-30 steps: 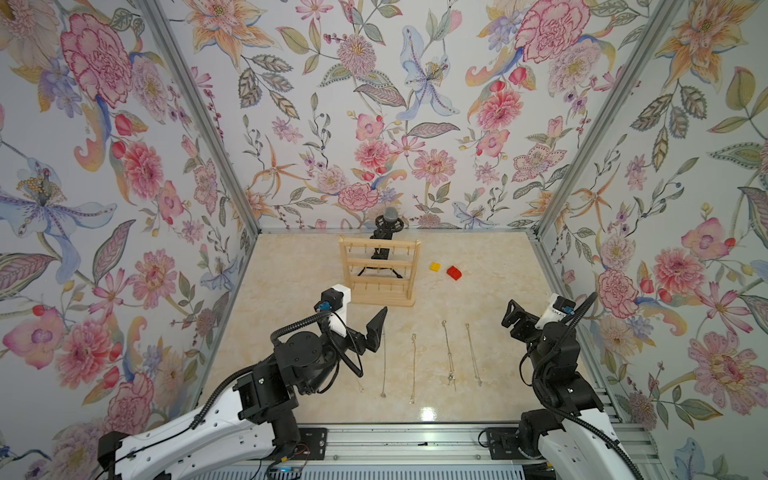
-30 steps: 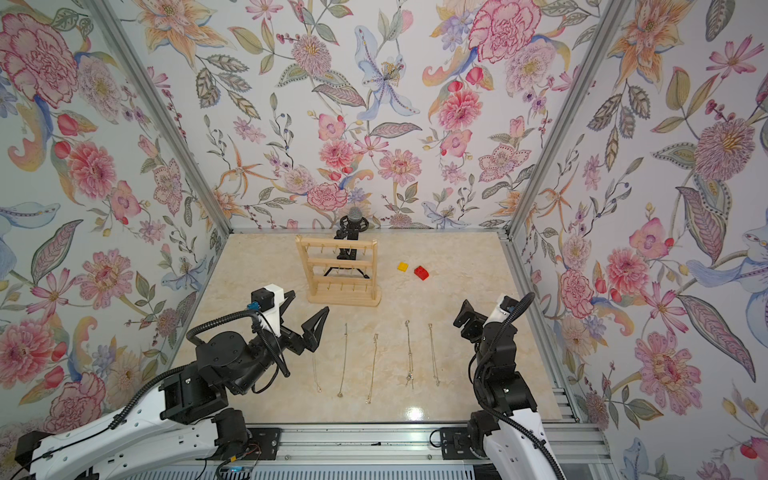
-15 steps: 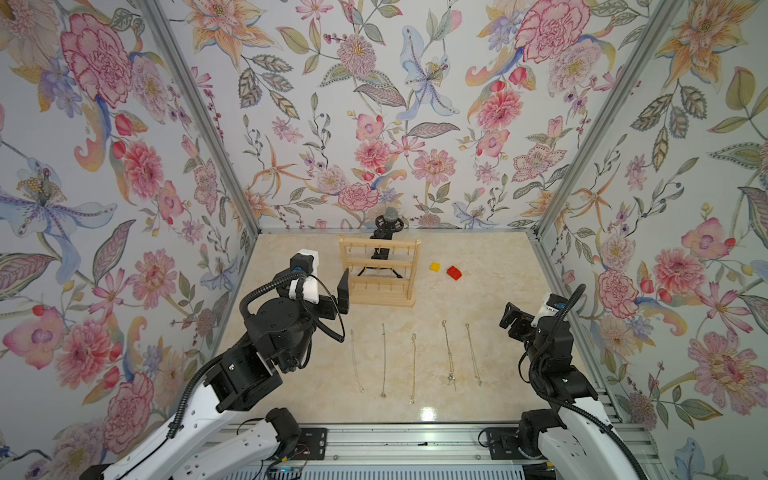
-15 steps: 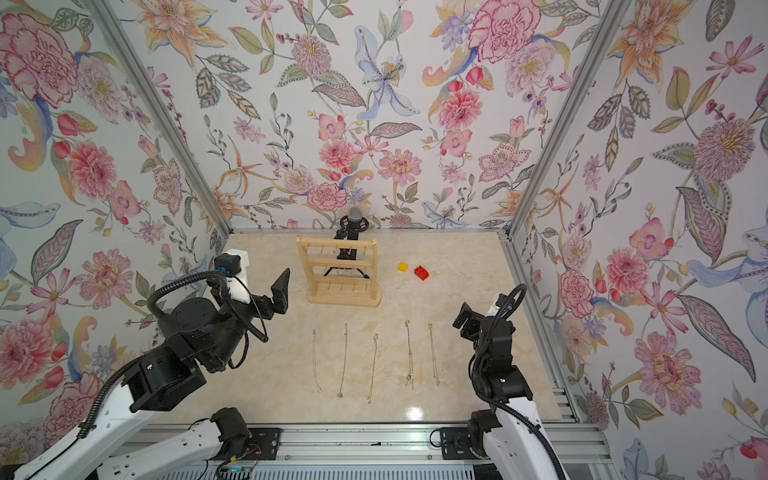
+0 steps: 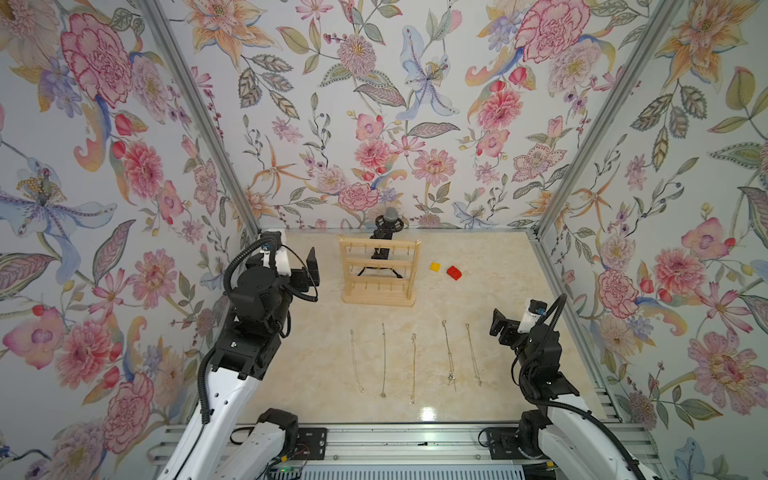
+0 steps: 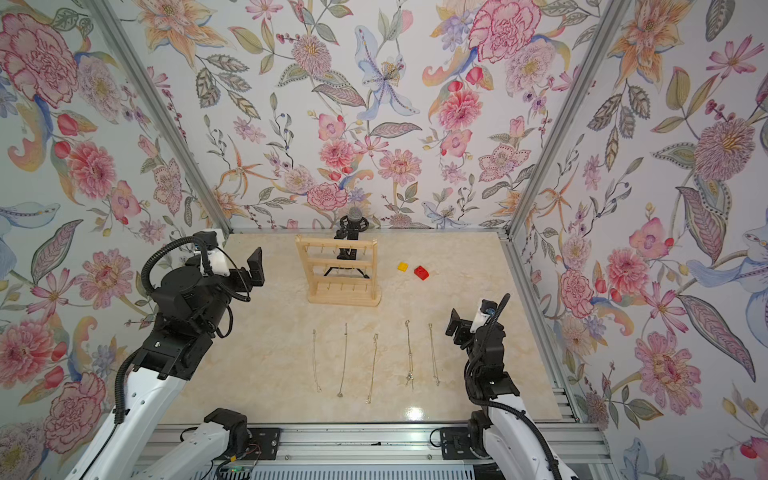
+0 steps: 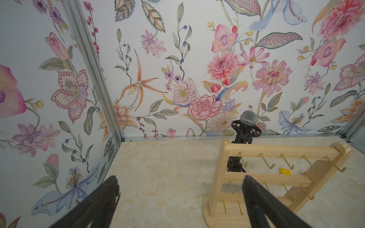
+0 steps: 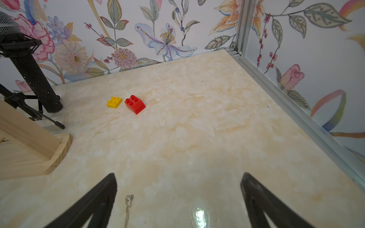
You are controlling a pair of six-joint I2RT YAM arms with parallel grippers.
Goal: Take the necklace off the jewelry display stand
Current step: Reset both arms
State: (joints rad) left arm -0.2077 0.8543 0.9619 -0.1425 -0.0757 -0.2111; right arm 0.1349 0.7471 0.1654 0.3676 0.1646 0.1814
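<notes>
Marble tabletop [image 5: 490,291]; pale wooden jewelry display stand [image 5: 379,270], hooks bare.

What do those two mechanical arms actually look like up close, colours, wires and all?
Both the left arm and right arm have white lower segments and chunky black joints above. A ribbed black cable loops over each wrist, beside a small white camera block. The left tool and right tool each end in two slim, tapering black fingers.
</notes>
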